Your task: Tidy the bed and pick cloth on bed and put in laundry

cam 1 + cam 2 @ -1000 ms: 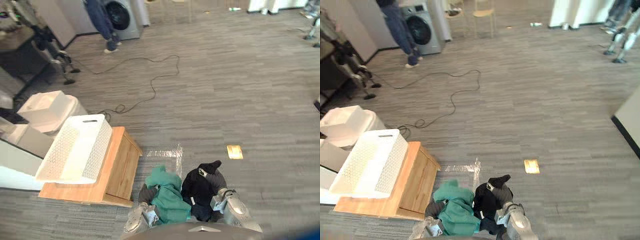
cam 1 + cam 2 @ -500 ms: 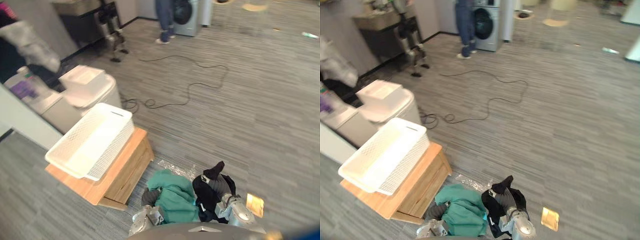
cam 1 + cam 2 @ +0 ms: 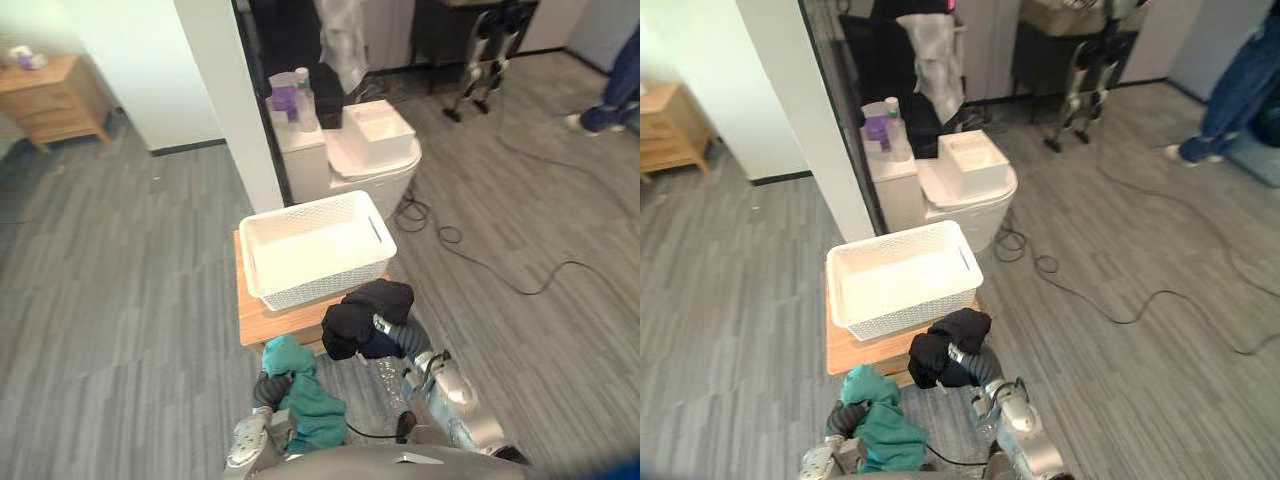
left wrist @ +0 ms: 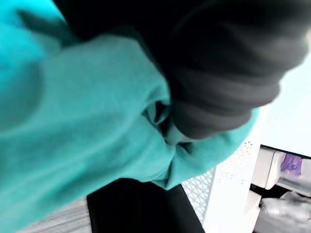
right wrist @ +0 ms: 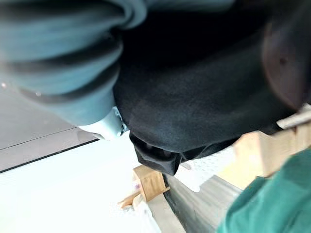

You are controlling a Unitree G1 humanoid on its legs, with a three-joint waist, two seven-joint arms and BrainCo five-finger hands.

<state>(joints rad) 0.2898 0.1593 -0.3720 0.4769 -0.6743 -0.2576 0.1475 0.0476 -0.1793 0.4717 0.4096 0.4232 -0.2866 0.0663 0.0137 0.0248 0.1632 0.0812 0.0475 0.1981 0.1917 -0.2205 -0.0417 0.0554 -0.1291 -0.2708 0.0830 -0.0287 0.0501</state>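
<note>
A: The whole view has swung round. The white basket (image 3: 312, 290), off to the left half a second ago, now sits dead ahead on its wooden stand (image 3: 258, 320).

B: And the black cloth (image 3: 362, 303) is up at the basket's near right corner, over the stand's near edge. Touching or not, I can't tell.

A: It's bunched in a dark lump over the right hand (image 3: 394, 340). The grip is buried in it, so I can't tell how that stands.

B: Same story for the left hand (image 3: 268, 388). The teal cloth (image 3: 312, 408) is crumpled over it, low, just off the stand's near edge.

A: Room to move? Beyond the basket's far edge stand a white pillar (image 3: 225, 110) and a white lidded unit (image 3: 375, 150).

B: Wide grey floor (image 3: 120, 300) runs along the stand's left edge, with more on the right.
</note>
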